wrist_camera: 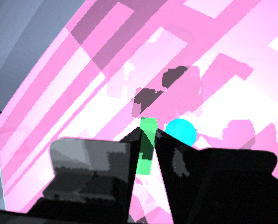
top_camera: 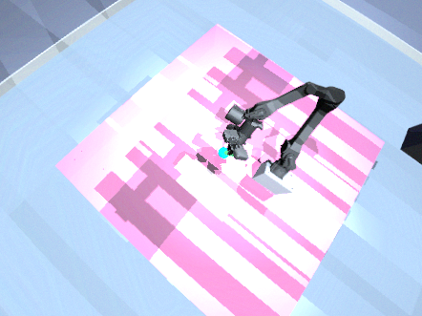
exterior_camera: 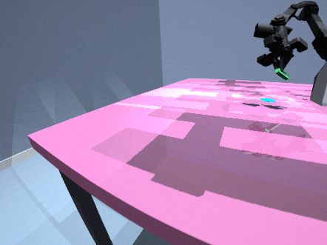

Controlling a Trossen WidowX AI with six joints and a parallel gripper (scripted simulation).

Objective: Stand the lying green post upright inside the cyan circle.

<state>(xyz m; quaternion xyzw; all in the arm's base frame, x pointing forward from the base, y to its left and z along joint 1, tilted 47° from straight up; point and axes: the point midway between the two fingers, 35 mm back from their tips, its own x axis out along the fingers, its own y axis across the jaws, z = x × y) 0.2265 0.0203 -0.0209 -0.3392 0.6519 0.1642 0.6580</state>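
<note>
1. Pink all over, with pale and dark patches, the surface [top_camera: 248,274] [exterior_camera: 111,146] [wrist_camera: 165,50] stands before blue-grey walls [exterior_camera: 240,31].
2. We see the end effector [exterior_camera: 281,71] [wrist_camera: 147,131] above it, its fingers nearly closed and gripping the green post [exterior_camera: 282,74] [wrist_camera: 148,125].
3. We find that post in the air, tilted, clear of the surface.
4. We spot the cyan circle [top_camera: 223,153] [exterior_camera: 268,100] [wrist_camera: 181,132] flat on the surface, lower than the post.
5. Our black arm [top_camera: 305,126] [exterior_camera: 316,21] bends high over the surface.
</note>
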